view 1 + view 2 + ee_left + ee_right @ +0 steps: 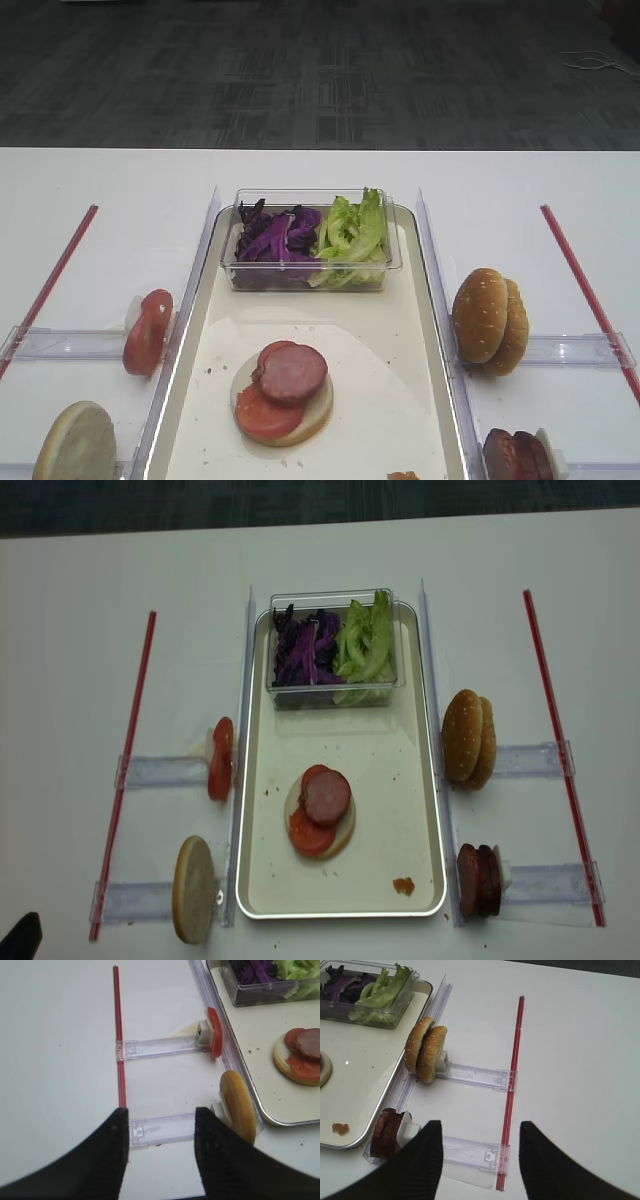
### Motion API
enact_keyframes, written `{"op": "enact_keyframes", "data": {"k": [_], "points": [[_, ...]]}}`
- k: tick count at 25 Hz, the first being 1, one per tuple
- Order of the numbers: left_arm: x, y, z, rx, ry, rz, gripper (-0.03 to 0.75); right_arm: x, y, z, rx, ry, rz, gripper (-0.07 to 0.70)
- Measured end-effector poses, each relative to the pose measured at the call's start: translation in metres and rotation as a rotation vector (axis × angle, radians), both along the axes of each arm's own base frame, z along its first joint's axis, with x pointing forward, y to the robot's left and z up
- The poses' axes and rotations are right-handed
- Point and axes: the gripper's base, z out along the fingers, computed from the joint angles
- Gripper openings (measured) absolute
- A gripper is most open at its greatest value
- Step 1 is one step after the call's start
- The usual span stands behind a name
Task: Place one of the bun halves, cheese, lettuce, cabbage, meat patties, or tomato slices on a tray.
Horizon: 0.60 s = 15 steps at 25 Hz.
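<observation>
A bun half (285, 405) lies on the tray (400, 330). A tomato slice (262, 412) and a meat patty (293, 372) sit on it.

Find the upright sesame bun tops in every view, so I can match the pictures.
Exterior high: bun tops stand on edge right of the tray, mid-height.
Right wrist: bun tops upper left of centre, beside the tray's edge.
Left wrist: not in it.
Exterior high (realsense): bun tops right of the tray, mid-height.
Shared landmark: the clear box of purple and green leaves.
</observation>
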Motion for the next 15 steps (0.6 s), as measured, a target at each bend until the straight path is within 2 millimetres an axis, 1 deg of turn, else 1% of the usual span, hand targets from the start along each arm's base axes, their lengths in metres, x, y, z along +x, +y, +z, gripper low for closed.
{"op": "enact_keyframes", "data": {"k": [15], "points": [[0.0000, 0.0000, 0.0000, 0.000, 0.000, 0.000, 0.292, 0.0000, 0.0000, 0.0000, 0.000, 0.000, 0.000, 0.377]]}}
